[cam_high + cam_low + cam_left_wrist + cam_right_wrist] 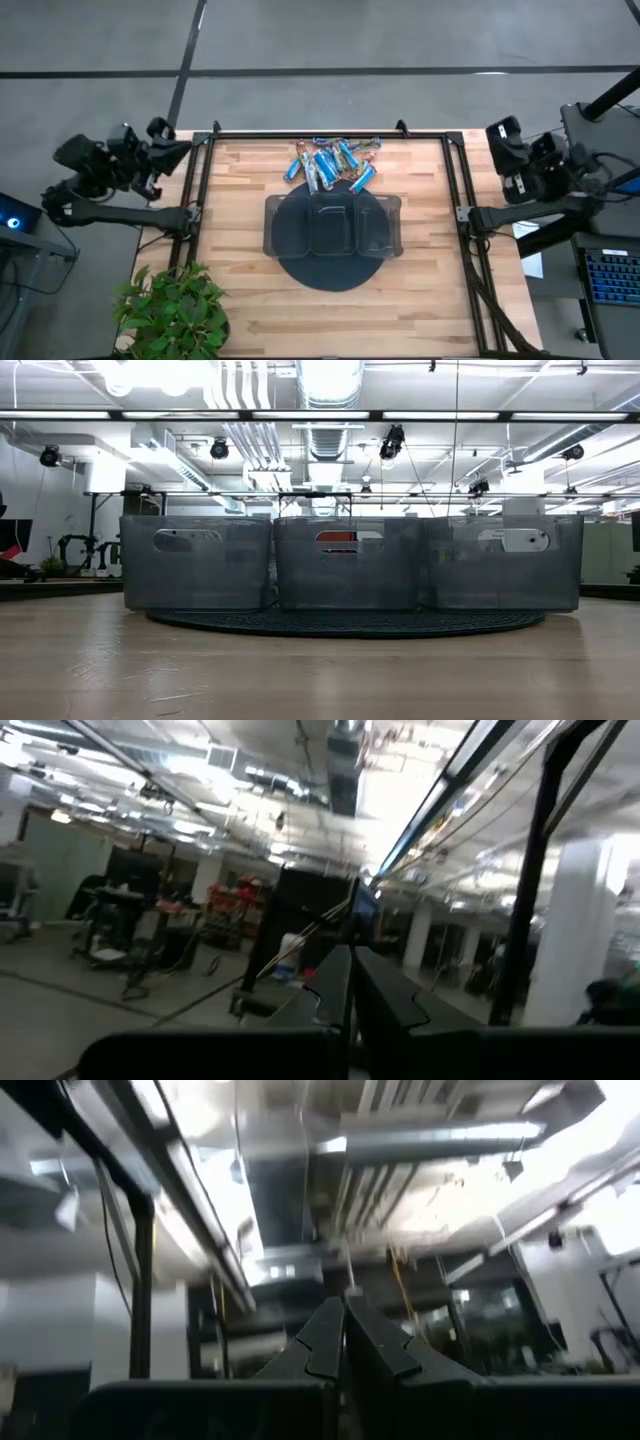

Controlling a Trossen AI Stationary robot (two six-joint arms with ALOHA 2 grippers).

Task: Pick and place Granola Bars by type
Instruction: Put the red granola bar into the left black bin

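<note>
The granola bars lie in a loose heap on the wooden table near its far edge, just beyond the dark three-compartment tray. Light blue, dark blue and reddish wrappers are mixed together. My left gripper is moving in the air off the table's far left corner, and in its own view the left gripper is shut, pointing up into the room. My right gripper is moving in the air off the far right corner, and the right gripper is likewise shut and tilted upward. In the low view the tray hides the bars.
The tray sits on a round dark mat at the table's middle. A potted plant stands at the near left corner. Black frame rails run along the table's left, right and far sides. Bare wood lies left, right and near of the tray.
</note>
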